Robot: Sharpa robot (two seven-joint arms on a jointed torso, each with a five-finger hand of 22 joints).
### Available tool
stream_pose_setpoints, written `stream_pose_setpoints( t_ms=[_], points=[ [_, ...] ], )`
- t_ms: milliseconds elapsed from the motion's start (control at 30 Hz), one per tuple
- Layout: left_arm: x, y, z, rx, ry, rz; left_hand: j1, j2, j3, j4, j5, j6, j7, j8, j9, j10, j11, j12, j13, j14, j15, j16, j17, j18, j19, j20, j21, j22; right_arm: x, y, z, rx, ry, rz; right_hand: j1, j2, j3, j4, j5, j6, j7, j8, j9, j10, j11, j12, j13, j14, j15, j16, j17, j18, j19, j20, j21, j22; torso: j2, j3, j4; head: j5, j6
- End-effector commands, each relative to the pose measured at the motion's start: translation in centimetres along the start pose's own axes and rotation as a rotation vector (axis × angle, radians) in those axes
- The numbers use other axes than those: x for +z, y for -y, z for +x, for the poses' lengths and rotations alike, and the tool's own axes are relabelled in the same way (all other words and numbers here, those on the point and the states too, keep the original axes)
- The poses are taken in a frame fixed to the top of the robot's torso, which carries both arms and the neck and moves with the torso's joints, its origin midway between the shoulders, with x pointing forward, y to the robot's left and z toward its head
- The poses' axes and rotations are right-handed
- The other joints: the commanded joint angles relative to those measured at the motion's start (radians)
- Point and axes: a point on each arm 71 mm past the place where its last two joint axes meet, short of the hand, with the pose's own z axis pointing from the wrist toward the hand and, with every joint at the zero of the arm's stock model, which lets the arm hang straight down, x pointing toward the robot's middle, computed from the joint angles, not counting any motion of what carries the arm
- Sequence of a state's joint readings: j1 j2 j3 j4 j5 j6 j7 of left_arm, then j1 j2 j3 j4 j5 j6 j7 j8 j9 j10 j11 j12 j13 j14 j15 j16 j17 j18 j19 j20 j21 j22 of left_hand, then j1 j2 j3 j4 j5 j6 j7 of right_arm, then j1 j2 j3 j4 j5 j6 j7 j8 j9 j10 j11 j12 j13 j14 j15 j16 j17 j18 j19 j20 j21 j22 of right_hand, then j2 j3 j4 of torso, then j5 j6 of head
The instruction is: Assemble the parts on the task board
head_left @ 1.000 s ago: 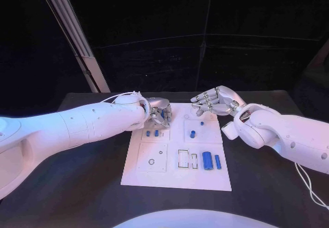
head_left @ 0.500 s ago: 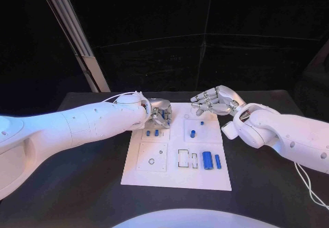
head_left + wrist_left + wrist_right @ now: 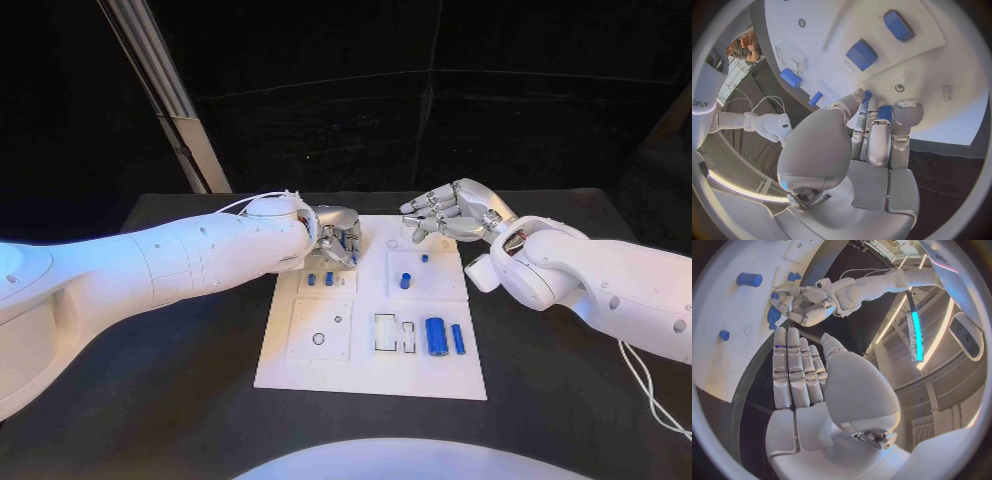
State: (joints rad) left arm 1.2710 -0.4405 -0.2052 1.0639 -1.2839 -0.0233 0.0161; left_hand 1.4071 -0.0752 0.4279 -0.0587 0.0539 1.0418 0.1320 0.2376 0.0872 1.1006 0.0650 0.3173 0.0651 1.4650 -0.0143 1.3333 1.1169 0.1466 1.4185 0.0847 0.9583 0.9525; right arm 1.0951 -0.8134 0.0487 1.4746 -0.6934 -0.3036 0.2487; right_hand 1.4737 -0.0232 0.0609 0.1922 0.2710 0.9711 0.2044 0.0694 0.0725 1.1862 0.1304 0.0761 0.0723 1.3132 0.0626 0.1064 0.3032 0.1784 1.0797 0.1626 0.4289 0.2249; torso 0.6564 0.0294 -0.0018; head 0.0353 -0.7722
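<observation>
The black table (image 3: 188, 370) takes up the lower half of the head view. In the middle of it lies the white board (image 3: 372, 370), a tall plate whose long side runs from the bottom of the frame up toward the hands.

The left hand (image 3: 335, 243) is at the board's upper left corner, fingers bent down onto the board. The left wrist view shows something the head view hides: its fingertips (image 3: 864, 97) are pressed close together on a small blue part (image 3: 867, 94). I cannot tell if it really grips the part.

The right hand (image 3: 450, 215) floats above the board's upper right corner. In the right wrist view its fingers (image 3: 795, 372) lie straight, side by side, holding nothing.

Near the lower right of the board lie a thick blue part (image 3: 436, 337) and a thin blue bar (image 3: 459, 340), both pointing up the board. An empty outlined slot (image 3: 387, 334) sits just left of them. Two small blue pegs (image 3: 320, 281) sit under the left hand, and one blue peg (image 3: 407, 280) lies mid-board.
</observation>
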Motion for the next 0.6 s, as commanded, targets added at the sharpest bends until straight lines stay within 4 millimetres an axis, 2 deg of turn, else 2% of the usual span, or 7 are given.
stream_pose_setpoints(
  t_ms=[33, 267, 367, 600],
  points=[
    [0.0, -0.1, 0.6, 0.018, -0.023, -0.013, 0.012, 0.002, 0.019, -0.009, 0.000, 0.014, 0.000, -0.007, -0.002, 0.015, 0.001, -0.008, 0.001, 0.021, -0.006, 0.006, 0.000, -0.018, 0.004, -0.006, 0.010, 0.008, 0.1, -0.2, 0.0, 0.003, 0.002, -0.013, 0.007, 0.006, 0.005, 0.001, 0.003, -0.006, -0.001, -0.002, 0.001, -0.007, -0.002, 0.006, -0.001, 0.000, -0.001, -0.006, -0.002, 0.004, 0.004, 0.001, -0.004, -0.001, -0.001, 0.0001, 0.0012, -0.001, 0.000],
    [-0.4, -0.1, 0.4, 0.018, 0.031, 0.019, 0.003, -0.002, 0.044, -0.022, -0.001, 0.021, 0.002, -0.013, -0.005, 0.027, 0.000, -0.017, 0.001, 0.023, -0.006, 0.009, -0.003, -0.021, 0.006, -0.007, 0.027, 0.026, 0.0, -0.2, -0.1, 0.002, 0.004, -0.013, 0.007, 0.006, 0.005, 0.001, 0.003, -0.006, -0.001, -0.002, 0.001, -0.007, -0.002, 0.006, -0.001, 0.000, -0.001, -0.006, -0.002, 0.004, 0.004, 0.001, -0.004, -0.001, -0.001, -0.0011, 0.0008, -0.002, 0.001],
    [-0.7, -0.2, 0.3, 0.010, 0.049, 0.030, -0.002, -0.002, 0.051, -0.024, -0.001, 0.026, 0.001, -0.014, -0.005, 0.031, 0.000, -0.020, 0.002, 0.023, -0.007, 0.008, -0.006, -0.021, 0.007, -0.007, 0.032, 0.032, 0.0, -0.2, -0.1, 0.002, 0.004, -0.013, 0.007, 0.006, 0.005, 0.001, 0.003, -0.006, -0.001, -0.002, 0.001, -0.007, -0.002, 0.006, -0.001, 0.000, -0.001, -0.006, -0.002, 0.004, 0.004, 0.001, -0.004, -0.001, -0.002, -0.0002, 0.0007, -0.003, 0.003],
    [-1.6, -0.5, -0.1, -0.024, 0.104, 0.052, -0.008, -0.004, 0.060, -0.027, 0.000, 0.032, 0.002, -0.015, -0.005, 0.038, -0.001, -0.024, 0.002, 0.023, -0.007, 0.009, -0.008, -0.022, 0.007, -0.008, 0.037, 0.037, 0.0, -0.1, -0.1, 0.001, 0.006, -0.012, 0.007, 0.006, 0.005, 0.001, 0.003, -0.006, -0.001, -0.002, 0.001, -0.007, -0.002, 0.006, -0.001, 0.000, -0.001, -0.006, -0.002, 0.004, 0.004, 0.001, -0.004, -0.001, -0.002, -0.0008, 0.0028, -0.004, 0.007]
  ],
)
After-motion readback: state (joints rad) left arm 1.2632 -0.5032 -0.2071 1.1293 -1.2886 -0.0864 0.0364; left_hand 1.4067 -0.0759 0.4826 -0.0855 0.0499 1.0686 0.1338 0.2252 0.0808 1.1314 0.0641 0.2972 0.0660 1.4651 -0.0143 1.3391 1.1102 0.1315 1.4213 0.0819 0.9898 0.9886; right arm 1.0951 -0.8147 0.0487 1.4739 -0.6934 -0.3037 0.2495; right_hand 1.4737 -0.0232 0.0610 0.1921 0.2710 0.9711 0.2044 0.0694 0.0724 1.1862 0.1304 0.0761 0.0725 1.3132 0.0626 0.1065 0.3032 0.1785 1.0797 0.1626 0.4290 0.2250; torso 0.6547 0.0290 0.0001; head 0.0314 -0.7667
